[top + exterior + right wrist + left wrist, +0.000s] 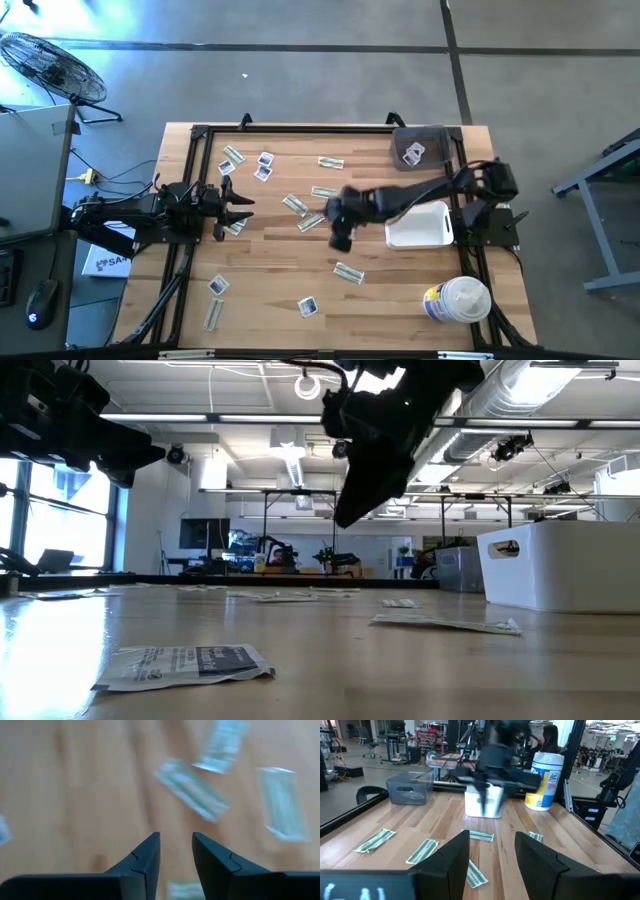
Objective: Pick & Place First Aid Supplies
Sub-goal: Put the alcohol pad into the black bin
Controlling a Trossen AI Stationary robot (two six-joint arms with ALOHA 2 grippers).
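High view: packets (323,191) scattered mid-frame on table (400,300); others in grey bin (418,147) upper right. Right gripper (340,240) centre, jaws parted, empty. Left gripper (236,207) spread, idle. Most unsorted.

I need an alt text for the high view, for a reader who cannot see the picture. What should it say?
Seen from above, the right pincer hangs open and empty over the middle of a wooden table strewn with first aid packets. The left pincer waits open at the left edge. A white bin, a grey bin and a round tub stand at the right.
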